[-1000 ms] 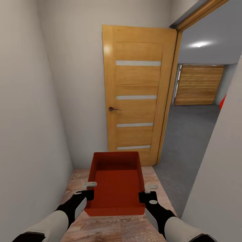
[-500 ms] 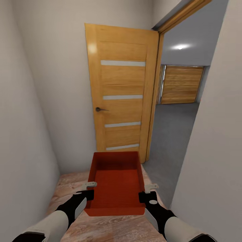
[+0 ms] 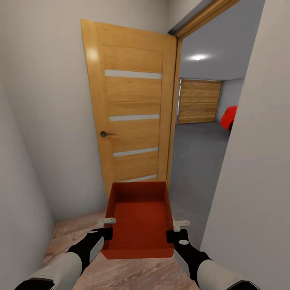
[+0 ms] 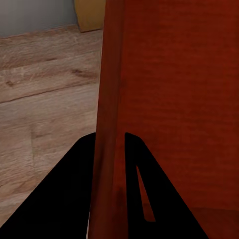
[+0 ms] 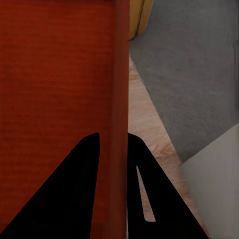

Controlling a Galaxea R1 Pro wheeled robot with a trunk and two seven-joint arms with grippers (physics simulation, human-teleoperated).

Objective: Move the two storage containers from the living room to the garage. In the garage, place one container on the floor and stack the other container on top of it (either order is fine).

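Pale plank flooring (image 3: pixel 133 278) ends at an open orange door (image 3: pixel 131 117), beyond which grey concrete (image 3: pixel 197 161), a wooden plank garage door (image 3: pixel 200 101) and a red car (image 3: pixel 229 117) show. One red-orange storage container (image 3: pixel 139 219), thin-walled and ribbed inside, hangs ahead of the robot's trunk: the left gripper (image 3: pixel 105 226) is clamped on one side wall, the right gripper (image 3: pixel 177 227) on the other. Judging by the narrow gap, the near grey wall (image 3: pixel 249 181) or door edge could clip the bin and twist it loose.
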